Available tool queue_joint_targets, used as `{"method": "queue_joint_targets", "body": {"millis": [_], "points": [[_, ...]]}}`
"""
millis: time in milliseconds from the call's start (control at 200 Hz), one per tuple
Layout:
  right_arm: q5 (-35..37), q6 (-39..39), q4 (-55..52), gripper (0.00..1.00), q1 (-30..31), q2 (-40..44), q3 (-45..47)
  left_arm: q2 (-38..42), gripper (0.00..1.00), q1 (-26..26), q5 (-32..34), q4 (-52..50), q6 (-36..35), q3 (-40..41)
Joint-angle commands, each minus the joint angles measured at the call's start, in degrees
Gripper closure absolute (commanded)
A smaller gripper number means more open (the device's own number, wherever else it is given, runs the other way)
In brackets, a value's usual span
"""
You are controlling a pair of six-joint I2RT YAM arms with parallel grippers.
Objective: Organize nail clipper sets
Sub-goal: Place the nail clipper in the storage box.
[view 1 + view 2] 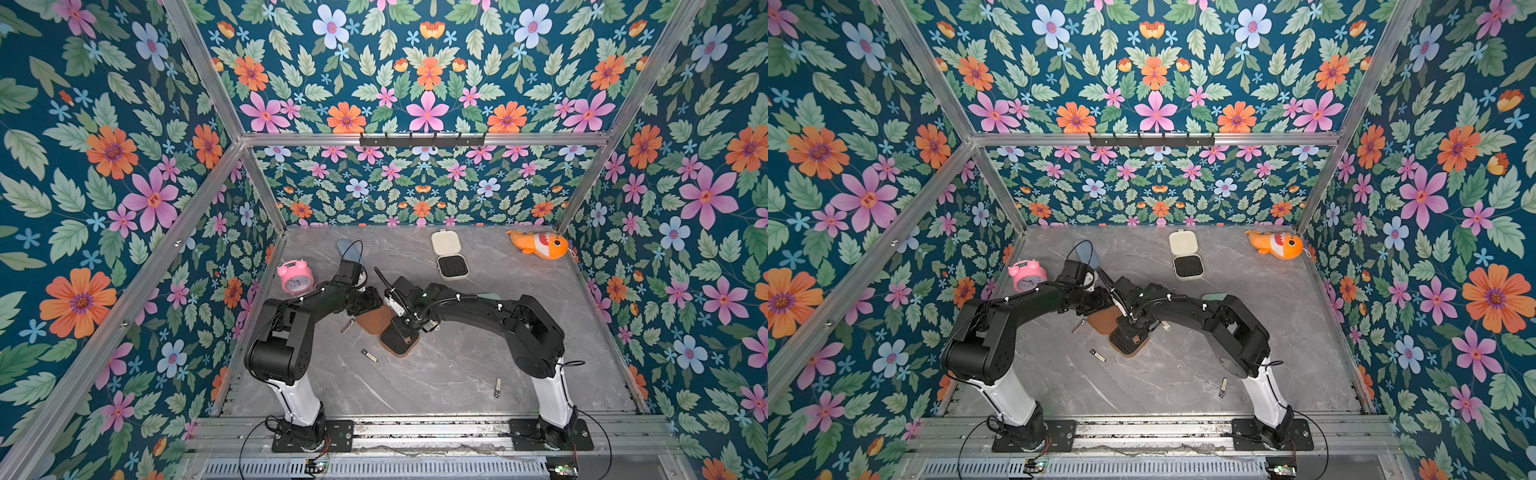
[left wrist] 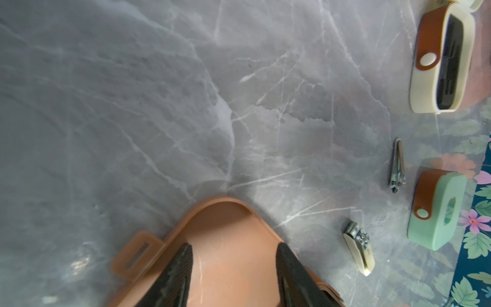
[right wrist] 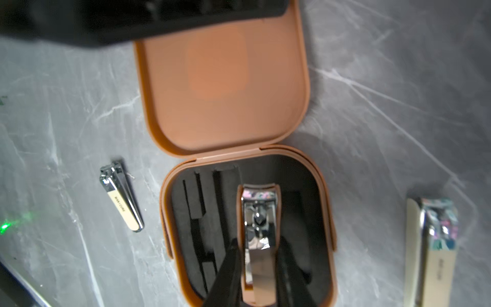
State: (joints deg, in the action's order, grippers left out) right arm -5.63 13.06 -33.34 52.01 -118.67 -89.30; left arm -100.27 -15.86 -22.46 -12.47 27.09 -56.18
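Right gripper (image 3: 259, 247) pinches a brown-handled clipper (image 3: 259, 210) by its sides, over the black insert (image 3: 207, 212) of the open brown case (image 3: 328, 212). Left gripper (image 2: 235, 248), jaws spread, sits over the inner face of the case's laid-back lid (image 2: 225, 220). A beige clipper (image 3: 122, 199) lies just beside the case on the marble table (image 2: 132, 106).

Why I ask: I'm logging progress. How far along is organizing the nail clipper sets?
Done: brown case and cream case lie open. In hand: right gripper holds a brown clipper over the brown case's insert, left gripper spread over its lid. Left: loose clippers on the table, mint case shut.
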Motion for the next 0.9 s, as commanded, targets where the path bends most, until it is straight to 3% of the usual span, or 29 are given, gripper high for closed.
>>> {"method": "queue_joint_targets", "body": {"millis": [0, 330, 895], "points": [[-1.24, -4.32, 1.79, 0.90, 0.19, -0.24, 0.21, -0.36, 0.46, 0.14, 0.48, -0.08, -0.64, -0.15], [-2.00, -4.85, 1.88, 0.89, 2.38, -0.91, 1.29, -1.59, 0.47, 0.35, 0.40, -0.02, -0.86, -0.25], [-1.77, 7.94, -4.43, 0.93, 3.30, -0.52, -0.11, -1.07, 0.49, 0.33, -0.02, 1.31, -0.29, 2.22]]}}
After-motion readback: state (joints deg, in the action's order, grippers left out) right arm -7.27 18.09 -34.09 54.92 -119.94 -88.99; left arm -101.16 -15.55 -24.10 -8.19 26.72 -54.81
